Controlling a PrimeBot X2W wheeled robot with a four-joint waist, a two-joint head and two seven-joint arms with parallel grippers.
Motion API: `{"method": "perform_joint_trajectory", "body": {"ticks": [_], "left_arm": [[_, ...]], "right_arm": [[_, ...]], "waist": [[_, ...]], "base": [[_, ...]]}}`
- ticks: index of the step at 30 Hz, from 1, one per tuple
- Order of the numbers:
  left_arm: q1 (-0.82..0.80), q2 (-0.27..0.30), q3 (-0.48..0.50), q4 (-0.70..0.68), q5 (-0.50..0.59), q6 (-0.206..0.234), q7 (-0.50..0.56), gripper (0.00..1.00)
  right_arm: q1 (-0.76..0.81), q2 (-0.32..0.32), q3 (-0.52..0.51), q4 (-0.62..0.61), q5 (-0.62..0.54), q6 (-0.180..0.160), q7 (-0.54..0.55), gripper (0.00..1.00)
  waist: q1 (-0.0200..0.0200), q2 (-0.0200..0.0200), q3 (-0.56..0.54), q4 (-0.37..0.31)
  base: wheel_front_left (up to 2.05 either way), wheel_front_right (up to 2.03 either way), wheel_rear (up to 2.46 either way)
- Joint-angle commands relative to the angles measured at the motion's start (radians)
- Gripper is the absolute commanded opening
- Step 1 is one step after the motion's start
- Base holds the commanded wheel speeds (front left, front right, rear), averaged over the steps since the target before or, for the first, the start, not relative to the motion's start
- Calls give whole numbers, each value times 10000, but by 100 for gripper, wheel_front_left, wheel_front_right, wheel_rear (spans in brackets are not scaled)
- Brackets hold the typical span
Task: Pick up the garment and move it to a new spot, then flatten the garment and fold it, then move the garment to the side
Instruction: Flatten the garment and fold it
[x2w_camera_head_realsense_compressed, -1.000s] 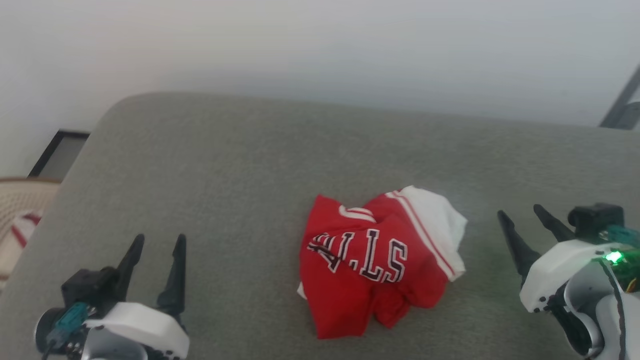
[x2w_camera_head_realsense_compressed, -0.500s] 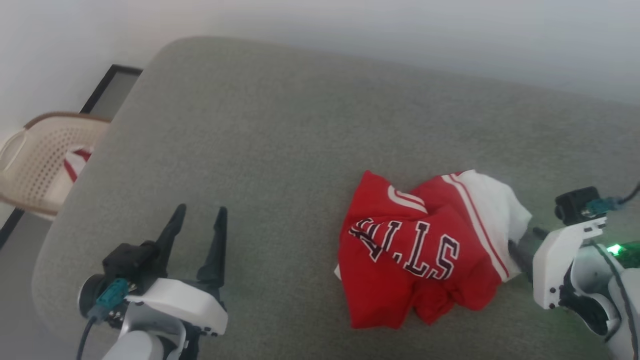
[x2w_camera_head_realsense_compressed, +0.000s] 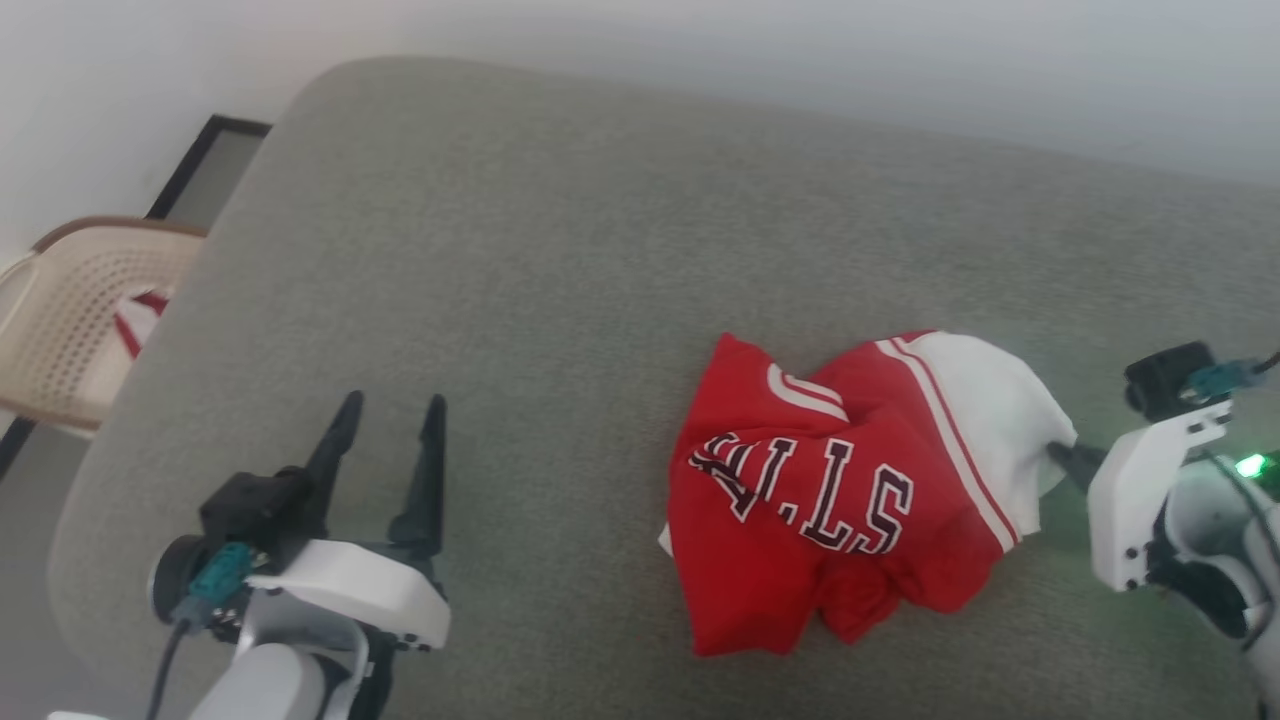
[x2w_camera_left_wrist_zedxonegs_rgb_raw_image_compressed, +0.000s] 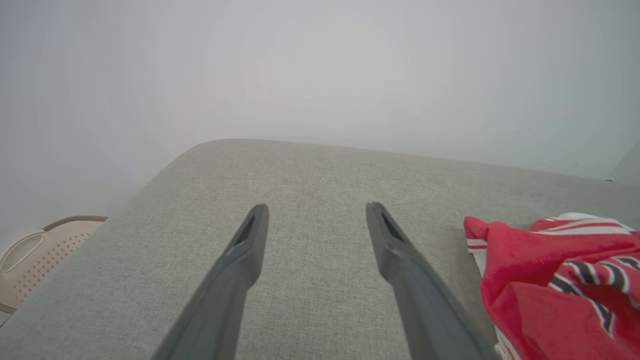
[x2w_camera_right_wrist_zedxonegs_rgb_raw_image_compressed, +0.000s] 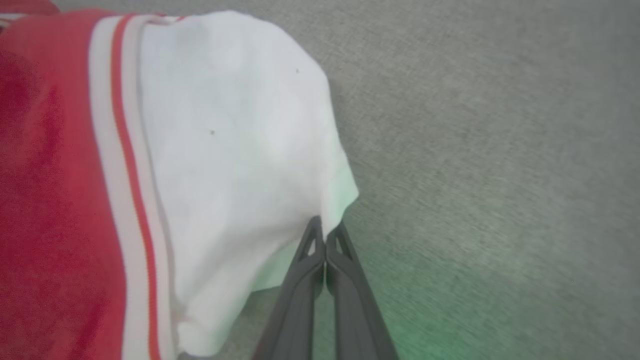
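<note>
Basket (x2w_camera_head_realsense_compressed: 70, 330), one, beige, stands past the left edge of the grey upholstered seat (x2w_camera_head_realsense_compressed: 560, 250). Of two grippers, the left gripper (x2w_camera_head_realsense_compressed: 394, 400) hovers near the seat's front left corner, fingers spread, empty. One crumpled red jersey (x2w_camera_head_realsense_compressed: 780, 560) lies right of centre. The right gripper (x2w_camera_right_wrist_zedxonegs_rgb_raw_image_compressed: 325, 226), spread and clear a second ago, now pinches the jersey's white sleeve (x2w_camera_right_wrist_zedxonegs_rgb_raw_image_compressed: 225, 125).

In the head view the garment (x2w_camera_head_realsense_compressed: 790, 570) shows behind the tips of my right gripper (x2w_camera_right_wrist_zedxonegs_rgb_raw_image_compressed: 326, 232); folds bury its first letters.
</note>
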Motion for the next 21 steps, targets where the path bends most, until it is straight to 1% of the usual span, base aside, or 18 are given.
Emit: {"method": "perform_joint_trajectory", "body": {"ticks": [1, 5, 6, 8, 12, 13, 14, 17, 21], "left_arm": [[111, 108, 105, -10, -41, 55, -54, 100], [254, 263, 211, -109, -91, 126, -29, 100], [254, 263, 211, -109, -91, 126, -29, 100], [331, 373, 256, -188, -109, 141, 31, 100], [416, 437, 307, -252, -158, 200, 66, 100], [418, 458, 315, -245, -167, 205, 87, 100], [418, 458, 315, -245, -167, 205, 87, 100], [361, 503, 305, -263, -197, 168, 114, 100], [208, 501, 251, -218, -215, 117, 151, 100]], "right_arm": [[-37, -129, -70, -156, 75, -13, -119, 0], [176, -578, -466, -533, 153, -13, -196, 0], [176, -578, -466, -533, 153, -13, -196, 0], [438, -957, -933, -794, 177, -13, -119, 0], [940, -1364, -1751, -932, 218, -13, 60, 0], [1087, -1368, -1995, -968, 215, -13, 96, 0], [1087, -1368, -1995, -968, 215, -13, 96, 0], [1533, -1407, -2767, -783, 272, -13, 251, 0], [2071, -1115, -3487, -362, 135, -12, 444, 0]], "waist": [[0, 0, -137, -235], [0, 0, -304, -610], [0, 0, -304, -610], [0, 0, -392, -852], [0, 0, -474, -1133], [0, 0, -494, -1193], [0, 0, -494, -1193], [0, 0, -500, -1315], [0, 0, -486, -1371]], "base": [[0, 0, 0], [0, 0, 0], [0, 0, 0], [0, 0, 0], [0, 0, 0], [0, 0, 0], [0, 0, 0], [0, 0, 0], [0, 0, 0]]}}
